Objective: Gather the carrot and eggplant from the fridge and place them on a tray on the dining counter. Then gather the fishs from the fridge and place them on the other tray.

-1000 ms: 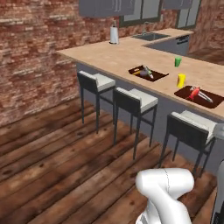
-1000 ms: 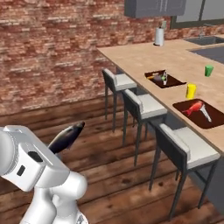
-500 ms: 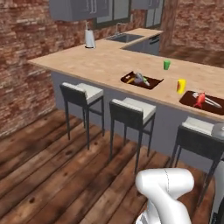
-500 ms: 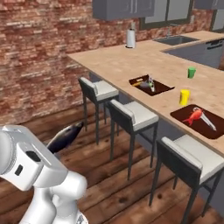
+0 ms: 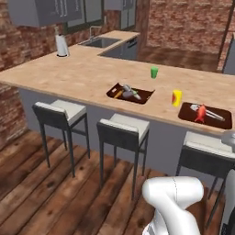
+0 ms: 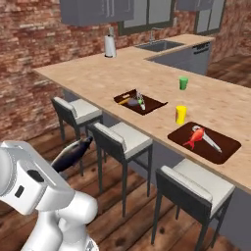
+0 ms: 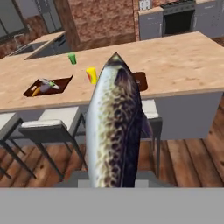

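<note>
You see the gripper closed on a fish, which stands up in front of the hand camera and is held in the air in front of the dining surface, above the wooden floor. On this surface one tray carries the carrot and the eggplant. Beside it, past the yellow cup, the other tray carries a red fish and a silver knife.
</note>
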